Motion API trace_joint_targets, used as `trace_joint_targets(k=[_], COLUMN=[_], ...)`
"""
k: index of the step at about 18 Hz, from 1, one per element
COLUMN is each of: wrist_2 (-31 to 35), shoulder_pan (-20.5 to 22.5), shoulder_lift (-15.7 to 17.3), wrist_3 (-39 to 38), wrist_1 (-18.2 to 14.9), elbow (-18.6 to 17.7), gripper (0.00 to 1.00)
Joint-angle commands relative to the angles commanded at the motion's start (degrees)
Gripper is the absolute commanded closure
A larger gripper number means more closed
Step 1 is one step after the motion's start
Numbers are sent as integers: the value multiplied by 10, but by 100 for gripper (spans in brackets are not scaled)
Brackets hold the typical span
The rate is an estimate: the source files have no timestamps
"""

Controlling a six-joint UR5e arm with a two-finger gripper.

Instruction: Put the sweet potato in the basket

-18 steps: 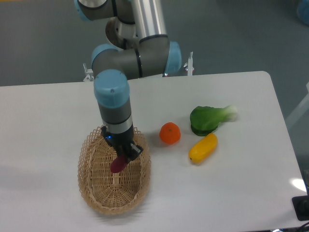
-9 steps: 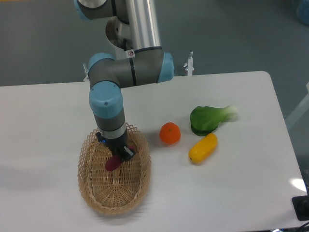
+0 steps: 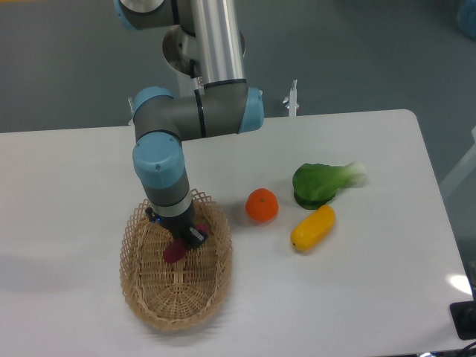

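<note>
The tan wicker basket (image 3: 152, 297) lies at the front left of the white table. My gripper (image 3: 181, 239) reaches down into its upper half, shut on the magenta sweet potato (image 3: 173, 252). The tuber's lower end pokes out below the fingers, low inside the basket, near or on the woven floor; contact cannot be told. The black fingers hide its middle.
A round orange fruit (image 3: 262, 204), a yellow oblong vegetable (image 3: 313, 227) and a green leafy vegetable (image 3: 322, 183) lie to the right of the basket. The arm's elbow (image 3: 197, 115) hangs over the table's back. The table's right edge (image 3: 439, 208) runs well clear of the greens.
The gripper has gone down and slightly left into the basket with the sweet potato, most of it in the first half second. The other vegetables have stayed put.
</note>
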Motion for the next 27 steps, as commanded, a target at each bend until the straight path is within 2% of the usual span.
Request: trace_joint_targets(k=[3,9,14,17,21,27], wrist_2=[0,1,0,0,0,-3], shoulder_pan=[1,16,62,93,150,235], shoulder_lift=[1,19,54,69,91,112], wrist_3=[-1,-4,6,20,92,272], wrist_1=[14,13,12,9,-25,-133], elbow=[5,40,49,70,82,106], gripper=[0,0,0,0,0,0])
